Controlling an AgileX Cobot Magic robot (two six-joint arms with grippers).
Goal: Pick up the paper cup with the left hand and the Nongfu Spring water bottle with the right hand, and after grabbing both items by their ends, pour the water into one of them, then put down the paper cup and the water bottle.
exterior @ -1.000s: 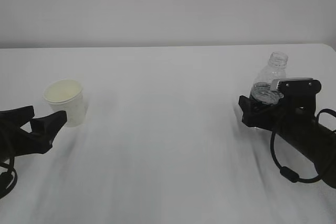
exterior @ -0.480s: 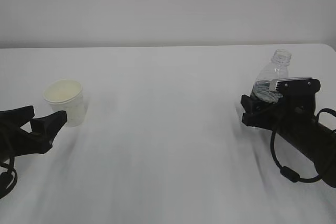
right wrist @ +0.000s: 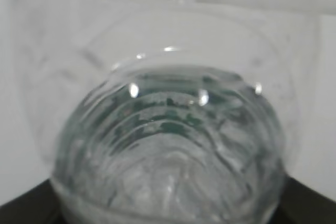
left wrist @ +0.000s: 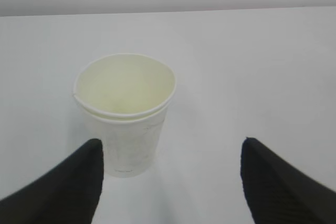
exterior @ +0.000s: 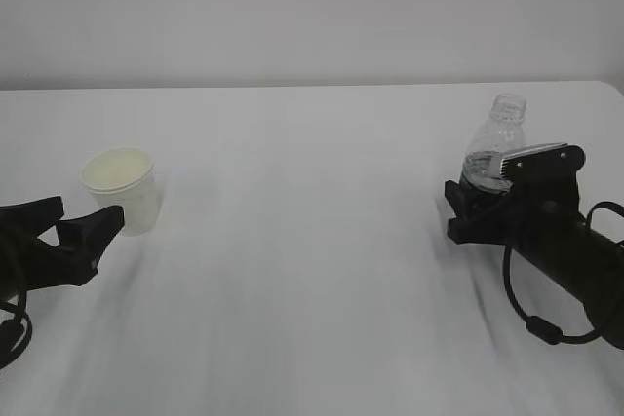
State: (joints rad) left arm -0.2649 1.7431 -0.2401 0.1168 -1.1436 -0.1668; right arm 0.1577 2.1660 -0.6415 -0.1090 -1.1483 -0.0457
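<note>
Left pincer [exterior: 83,218]: apart, lower left, beside the paper cup [exterior: 122,189].
Right pincer [exterior: 485,204]: clamped on the water bottle [exterior: 490,155], right.

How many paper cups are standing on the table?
1. The paper cup stands upright on the left of the table, just ahead of the left hand. None seems hidden.

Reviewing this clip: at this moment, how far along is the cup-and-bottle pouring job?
Early stage. Nothing is finished: no pouring shows, and the paper cup stands upright on the table, looking dry inside. In hand: the right gripper is around the lower part of the Nongfu Spring water bottle; the left gripper is open, just short of the cup. Left: grasp the cup, lift both, pour, set down.
</note>
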